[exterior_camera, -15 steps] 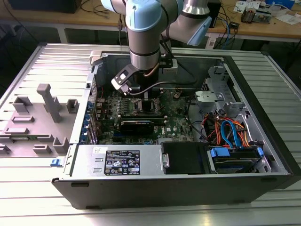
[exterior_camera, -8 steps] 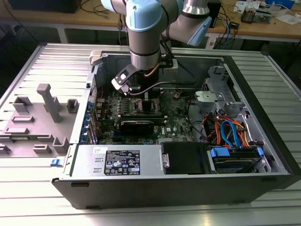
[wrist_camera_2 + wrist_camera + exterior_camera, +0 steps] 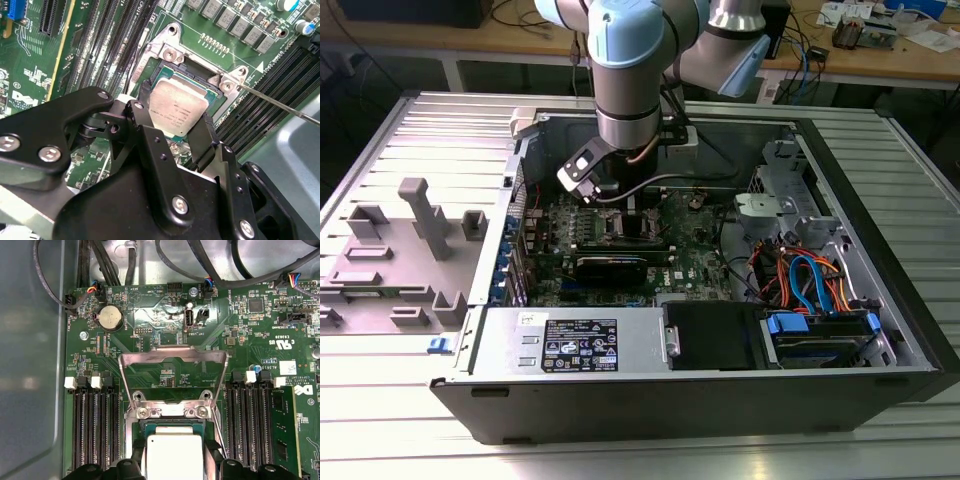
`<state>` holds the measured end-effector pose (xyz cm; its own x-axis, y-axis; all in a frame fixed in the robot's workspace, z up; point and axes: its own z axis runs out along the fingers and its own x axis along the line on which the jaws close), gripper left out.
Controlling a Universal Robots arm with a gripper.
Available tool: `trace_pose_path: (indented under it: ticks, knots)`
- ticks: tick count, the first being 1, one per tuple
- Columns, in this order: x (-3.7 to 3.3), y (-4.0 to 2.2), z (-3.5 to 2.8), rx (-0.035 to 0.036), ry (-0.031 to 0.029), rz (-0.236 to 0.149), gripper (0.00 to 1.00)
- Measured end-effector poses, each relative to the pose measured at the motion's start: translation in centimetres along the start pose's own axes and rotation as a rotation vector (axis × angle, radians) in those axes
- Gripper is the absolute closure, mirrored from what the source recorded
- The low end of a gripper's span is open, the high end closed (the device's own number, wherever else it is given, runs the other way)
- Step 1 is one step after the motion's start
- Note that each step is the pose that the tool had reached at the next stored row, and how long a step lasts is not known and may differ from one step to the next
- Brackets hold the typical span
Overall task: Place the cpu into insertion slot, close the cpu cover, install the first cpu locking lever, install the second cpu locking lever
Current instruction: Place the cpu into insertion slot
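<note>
The cpu (image 3: 180,102) (image 3: 172,452), a flat silver square, sits between the two black fingers of my gripper (image 3: 174,119) (image 3: 172,462), which is shut on its sides. It is at the insertion slot (image 3: 161,76) (image 3: 172,424), level with or just above the socket; I cannot tell if it is seated. The cpu cover (image 3: 172,356), a thin silver frame, stands swung open behind the socket. A thin locking lever (image 3: 280,102) runs out from one corner of the socket. In the exterior view the gripper (image 3: 620,203) reaches down onto the green motherboard (image 3: 700,255) inside the computer case.
Long black memory slots (image 3: 92,430) (image 3: 247,425) flank the socket on both sides. Black cables (image 3: 100,265) hang over the board's far edge. A power supply (image 3: 575,345), drive cage and blue and orange cables (image 3: 810,280) fill the case. A grey fixture (image 3: 425,215) stands at the exterior view's left.
</note>
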<state>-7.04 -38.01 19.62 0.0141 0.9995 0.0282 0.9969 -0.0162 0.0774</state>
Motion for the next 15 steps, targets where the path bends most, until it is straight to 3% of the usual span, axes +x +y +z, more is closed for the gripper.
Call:
trace_pose_path:
  ticks: [2, 3, 11, 15]
  knots:
    - [0.03, 0.01, 0.07, -0.0006, 0.0015, 0.000, 0.45]
    - [0.02, 0.01, 0.07, -0.0006, 0.0007, 0.000, 0.39]
    - [0.04, 0.02, -0.14, 0.0022, 0.0001, 0.000, 0.39]
    - [0.39, 0.01, -0.15, 0.0024, -0.0026, 0.000, 0.39]
